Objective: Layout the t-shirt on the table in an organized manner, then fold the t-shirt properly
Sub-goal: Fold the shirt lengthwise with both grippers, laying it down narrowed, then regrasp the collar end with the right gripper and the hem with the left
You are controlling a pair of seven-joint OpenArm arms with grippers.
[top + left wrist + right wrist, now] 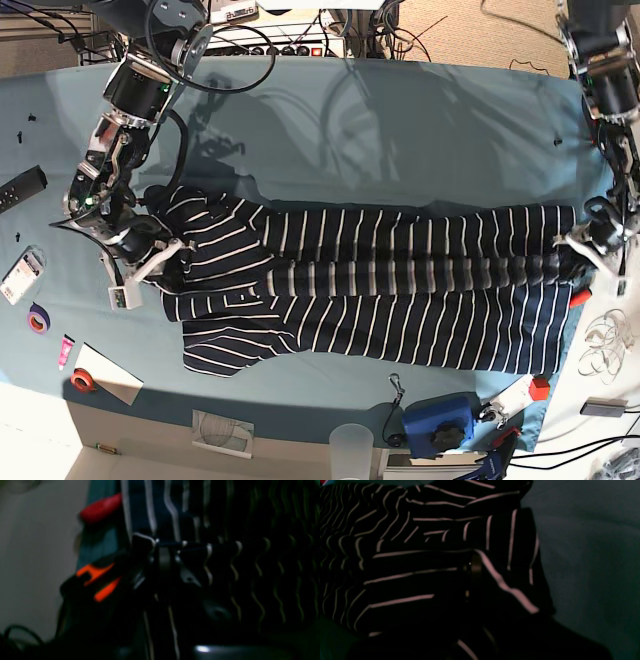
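T-shirt [400, 300] stretched lengthwise across counter [420, 130], part-folded; folding unfinished; right tool [150, 262] clamped on T-shirt, left tool [590, 243] too.

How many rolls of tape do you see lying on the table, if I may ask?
2, both near the base view's lower-left: a purple roll and a red roll on the table. Others may be hidden by clutter.

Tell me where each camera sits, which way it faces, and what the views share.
Base: overhead, looking down at the table, the t-shirt and both arms.
Left wrist: on the left arm, looking along the left gripper at the shirt's edge.
Right wrist: on the right arm, looking along the right gripper, sunk in bunched stripes.
Shared: all three views show the shirt; base also shows both grippers at its opposite ends.
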